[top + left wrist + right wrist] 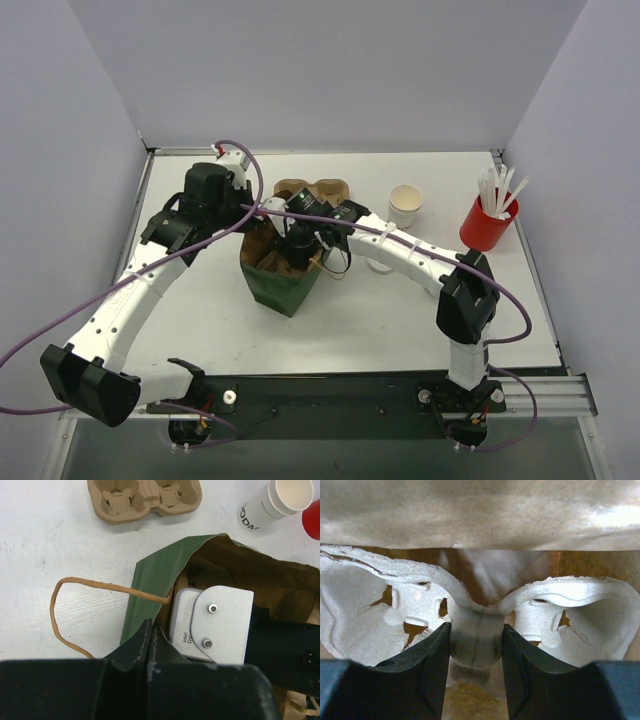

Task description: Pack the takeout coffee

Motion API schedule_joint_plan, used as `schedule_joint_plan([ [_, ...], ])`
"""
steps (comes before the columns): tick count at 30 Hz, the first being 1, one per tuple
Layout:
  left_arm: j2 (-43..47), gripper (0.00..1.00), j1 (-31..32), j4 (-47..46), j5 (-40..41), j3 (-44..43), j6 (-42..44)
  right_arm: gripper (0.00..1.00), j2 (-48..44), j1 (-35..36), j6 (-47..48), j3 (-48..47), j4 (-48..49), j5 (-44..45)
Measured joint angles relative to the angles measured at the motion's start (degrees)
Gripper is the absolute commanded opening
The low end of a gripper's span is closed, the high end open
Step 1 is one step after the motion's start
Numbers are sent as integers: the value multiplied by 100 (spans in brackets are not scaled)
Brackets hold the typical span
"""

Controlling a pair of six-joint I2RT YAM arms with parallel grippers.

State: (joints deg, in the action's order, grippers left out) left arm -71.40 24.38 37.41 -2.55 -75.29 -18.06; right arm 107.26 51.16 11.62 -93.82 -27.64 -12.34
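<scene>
Two pulp carriers: the loose carrier (pixel 315 190) lies on the table (pixel 350 330) behind the green bag (pixel 283 288), the gripped carrier (pixel 370 615) inside it, clenched by the right gripper (pixel 476 645); the left gripper (pixel 151 636) pinches the bag's rim. Two nested lidless white cups stand on the table, not yet packed; a white shape (pixel 380 264) under the right arm (pixel 405 252) may be a third.

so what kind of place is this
Likely a robot test cell, not a café: bare white walls box in a table with two arms bolted to its edge, set with takeout props, cups, a carrier and bag.
</scene>
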Motion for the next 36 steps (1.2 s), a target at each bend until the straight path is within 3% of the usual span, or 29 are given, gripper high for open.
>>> schedule_joint_plan([
  [36,-50,0,-98,-212,151,85,-170,31,422,-17,48,-553,-264,13],
])
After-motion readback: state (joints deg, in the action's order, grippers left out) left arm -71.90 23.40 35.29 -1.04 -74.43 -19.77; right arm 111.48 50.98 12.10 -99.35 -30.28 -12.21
